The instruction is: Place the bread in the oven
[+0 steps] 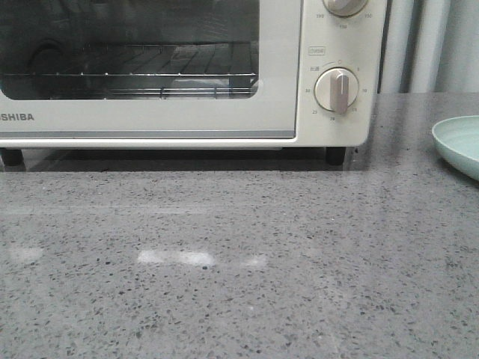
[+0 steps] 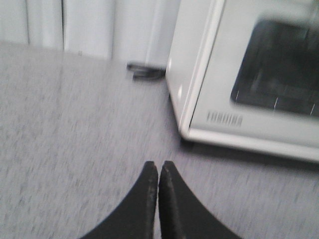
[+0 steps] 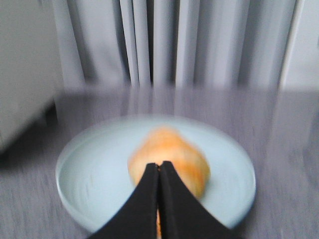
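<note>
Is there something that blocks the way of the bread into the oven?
Yes. The oven has its glass door shut, covering the wire rack. The bread lies on the pale plate, and both claws are shut.

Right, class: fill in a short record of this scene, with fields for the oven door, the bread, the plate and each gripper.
oven door: shut on the oven, wire rack behind the glass bare in its visible part
bread: bread lying on the plate
plate: pale green plate on the grey counter, right of the oven
left gripper: left gripper shut, holding nothing
right gripper: right gripper shut, in front of the bread
</note>
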